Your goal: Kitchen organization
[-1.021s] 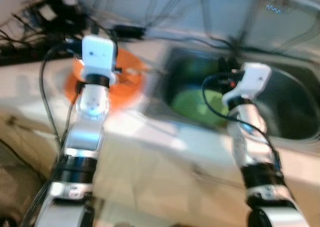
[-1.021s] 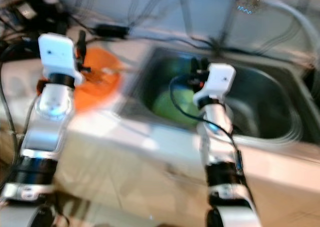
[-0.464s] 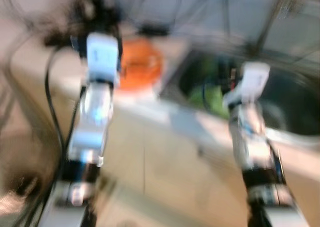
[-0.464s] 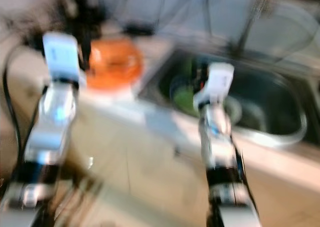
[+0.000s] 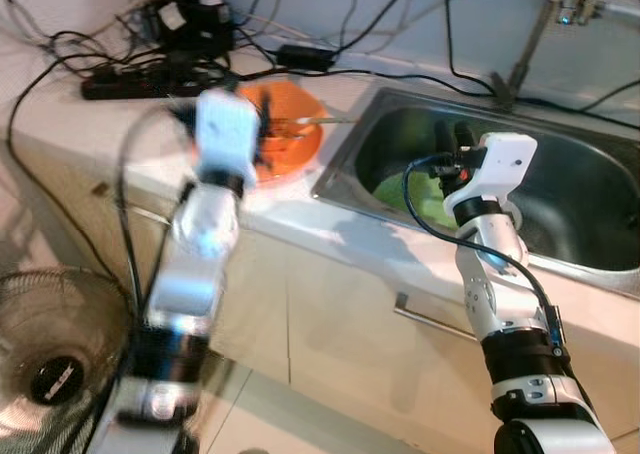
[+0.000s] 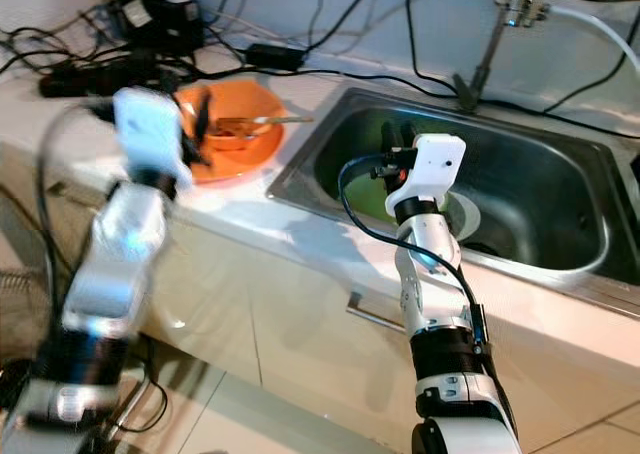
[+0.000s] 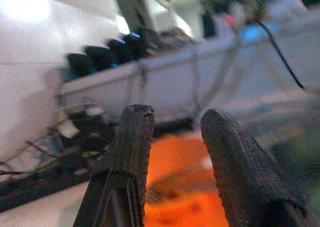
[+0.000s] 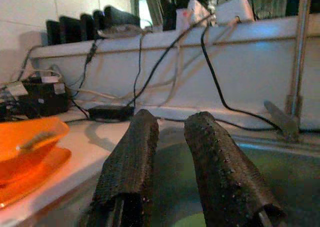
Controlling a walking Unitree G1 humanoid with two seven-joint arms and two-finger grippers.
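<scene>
L gripper (image 7: 172,152), fingers spread, empty, hovers just in front of orange plastic bowl (image 6: 232,134) beside steel sink (image 6: 520,189); still moving. R gripper (image 8: 172,147) spread above sink.

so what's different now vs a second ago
Mostly the camera: the view swung and has now steadied, so the scene reads sharp. The left end effector still hovers in front of the orange bowl on the counter, blurred from motion. The right end effector stays above the sink near the green item. Nothing was grasped or released; bowl and green item keep their places.
</scene>
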